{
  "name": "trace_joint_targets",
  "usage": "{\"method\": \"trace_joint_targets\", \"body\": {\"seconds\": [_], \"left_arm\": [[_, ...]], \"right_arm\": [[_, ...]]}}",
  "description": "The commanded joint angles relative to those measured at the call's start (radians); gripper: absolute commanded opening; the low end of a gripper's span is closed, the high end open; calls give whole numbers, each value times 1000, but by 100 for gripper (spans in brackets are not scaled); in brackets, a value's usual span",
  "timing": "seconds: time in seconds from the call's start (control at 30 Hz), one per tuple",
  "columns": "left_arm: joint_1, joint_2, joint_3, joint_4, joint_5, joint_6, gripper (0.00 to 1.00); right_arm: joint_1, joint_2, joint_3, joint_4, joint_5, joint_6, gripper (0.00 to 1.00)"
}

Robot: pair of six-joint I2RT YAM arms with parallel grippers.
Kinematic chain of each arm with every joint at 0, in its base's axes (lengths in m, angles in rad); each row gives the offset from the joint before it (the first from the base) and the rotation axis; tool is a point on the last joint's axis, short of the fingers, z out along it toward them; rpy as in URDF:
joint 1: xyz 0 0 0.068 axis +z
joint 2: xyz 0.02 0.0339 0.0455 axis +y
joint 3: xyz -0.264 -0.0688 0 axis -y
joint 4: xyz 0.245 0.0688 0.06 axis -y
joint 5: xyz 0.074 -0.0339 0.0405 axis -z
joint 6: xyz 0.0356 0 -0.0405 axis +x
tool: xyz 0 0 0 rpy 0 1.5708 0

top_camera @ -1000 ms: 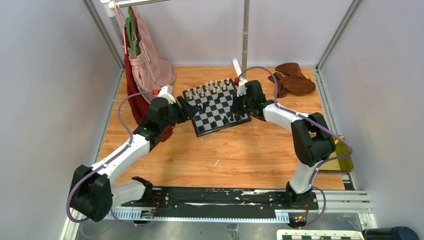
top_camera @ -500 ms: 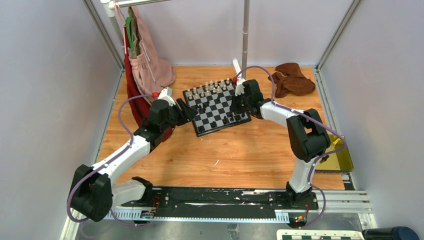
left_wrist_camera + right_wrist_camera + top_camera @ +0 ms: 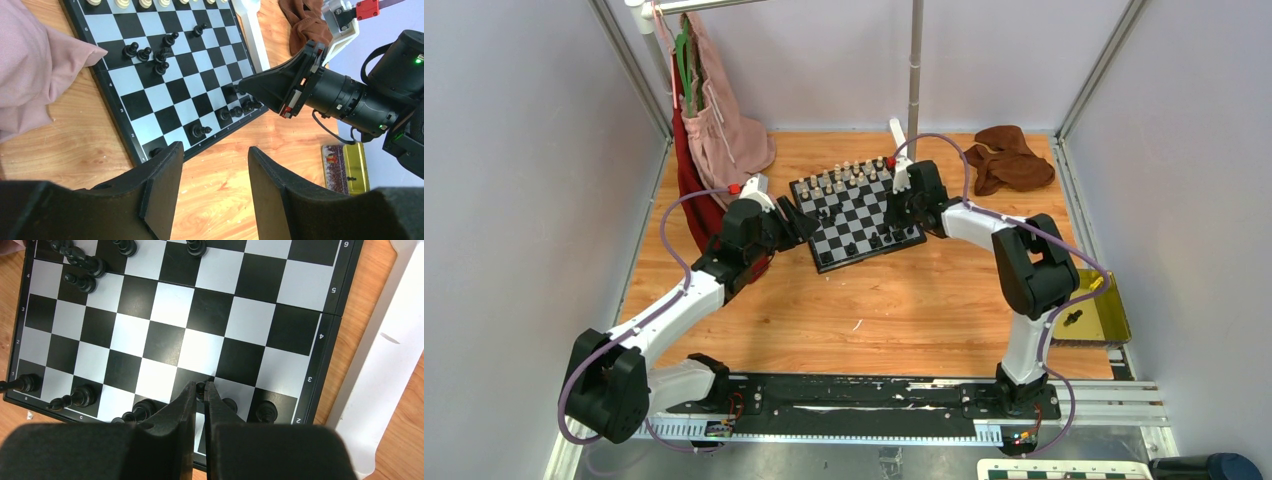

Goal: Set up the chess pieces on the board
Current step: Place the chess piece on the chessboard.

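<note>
The board (image 3: 861,226) lies tilted at the back of the table. Cream chess pieces (image 3: 844,176) line its far edge. Black chess pieces (image 3: 151,53) cluster near the left side, and others (image 3: 80,396) stand along the near edge. My right gripper (image 3: 200,386) is low over the board's near right corner, shut on a small black piece (image 3: 200,388) pinched at its fingertips. My left gripper (image 3: 215,156) hovers open over bare wood just off the board's near left corner, with nothing between its fingers. From the left wrist, the right gripper (image 3: 239,89) shows at the board's edge.
Pink and red cloths (image 3: 719,130) hang at the back left near the board. A brown cloth (image 3: 1009,155) lies at the back right. A white plastic bar (image 3: 385,365) borders the board's right side. A gold tin (image 3: 1106,310) sits at the right edge.
The right arm's elbow has swung left and forward while its gripper stays at the board's right edge. The left gripper has shifted slightly and stays open.
</note>
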Motion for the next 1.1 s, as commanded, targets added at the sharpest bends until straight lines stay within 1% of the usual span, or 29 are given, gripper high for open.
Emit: {"method": "trace_joint_targets", "body": {"seconds": [0.0,0.6,0.7,0.9,1.07], "left_arm": [[7,11,1,24,-11,5,56],[8,4,-13,35,-9,-7,57],[8,4,-15,35,-7,-8,57],[8,4,-18,38,-2,-11,57],[8,0,-21,38,-1,-12,58]], "right_arm": [[9,26,37,-3,8,-21,0],[44,38,50,-29,10,-42,2],[46,39,45,-33,10,-43,4],[48,34,33,-33,20,-40,12],[49,33,25,-36,25,-35,15]]}}
